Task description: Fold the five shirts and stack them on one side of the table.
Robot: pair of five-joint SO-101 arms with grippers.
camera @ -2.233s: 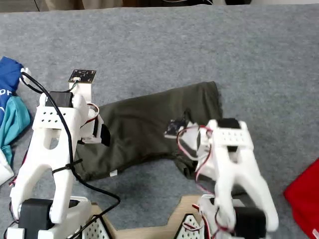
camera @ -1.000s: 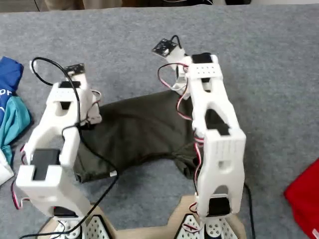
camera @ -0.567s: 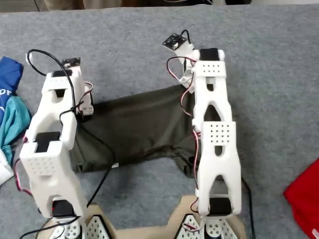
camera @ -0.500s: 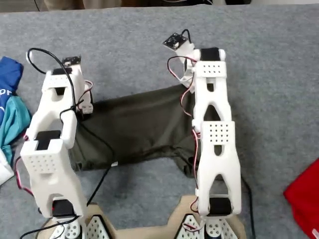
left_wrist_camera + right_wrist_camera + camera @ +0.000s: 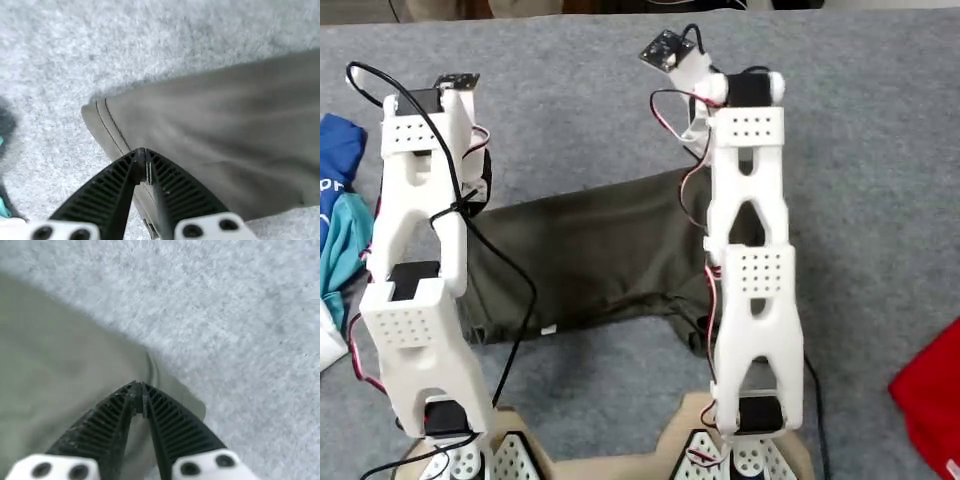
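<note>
Lately stretched over the table point(image 5: 860, 120), with left end effector point(image 5: 142, 165) and right end effector point(image 5: 140, 390) shut and empty above the olive shirt point(image 5: 590, 250); dragged it flatter mid-table, likely readying a fold.

A grey, felt-like cover lay over the counter point(image 5: 880, 120), spreading from nine o'clock to three o'clock in the high view. At six o'clock a pale wooden board point(image 5: 610, 468) sat on it. At twelve o'clock a narrow strip of the room behind point(image 5: 450, 6) showed past the counter's far edge.
</note>
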